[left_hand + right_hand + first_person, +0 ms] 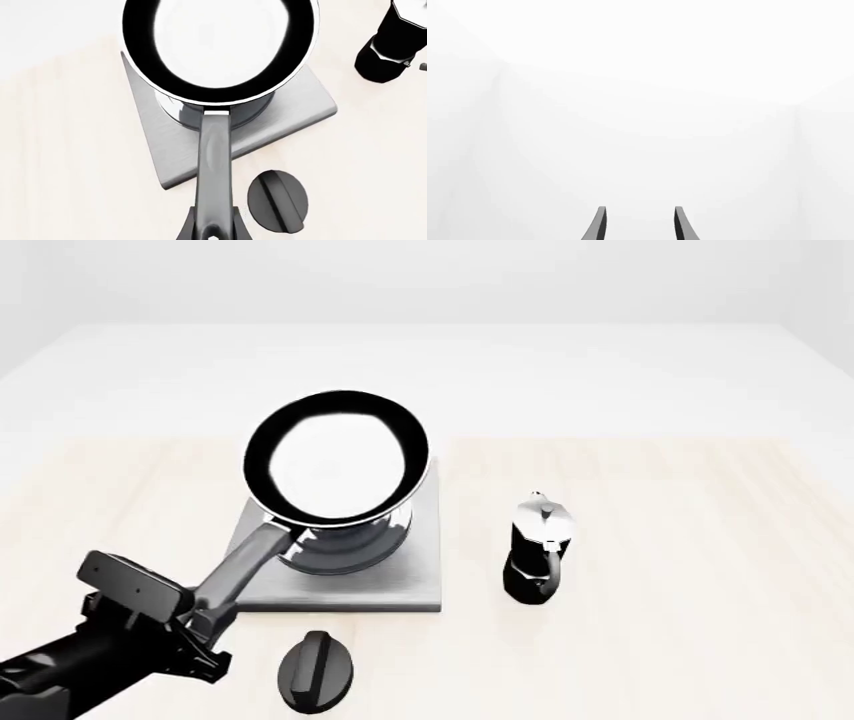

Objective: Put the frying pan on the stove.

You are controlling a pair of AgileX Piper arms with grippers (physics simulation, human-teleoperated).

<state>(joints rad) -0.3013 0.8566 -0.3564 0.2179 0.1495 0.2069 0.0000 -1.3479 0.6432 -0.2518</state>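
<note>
The frying pan (334, 460), black with a pale glossy inside, hangs above the stove (400, 585), a flat grey square plate with silver rings. Its long black handle (247, 565) runs down to my left gripper (200, 625), which is shut on the handle's end. In the left wrist view the frying pan (220, 45) is over the stove (293, 107), and the fingers (190, 225) clamp the handle (213, 165). My right gripper (638, 225) shows only in its own wrist view, open and empty, facing blank white space.
A black oval knob (316, 670) lies on the table in front of the stove, close to my left gripper; it also shows in the left wrist view (279, 201). A black-and-silver moka pot (538, 548) stands right of the stove, and in the left wrist view (393, 42).
</note>
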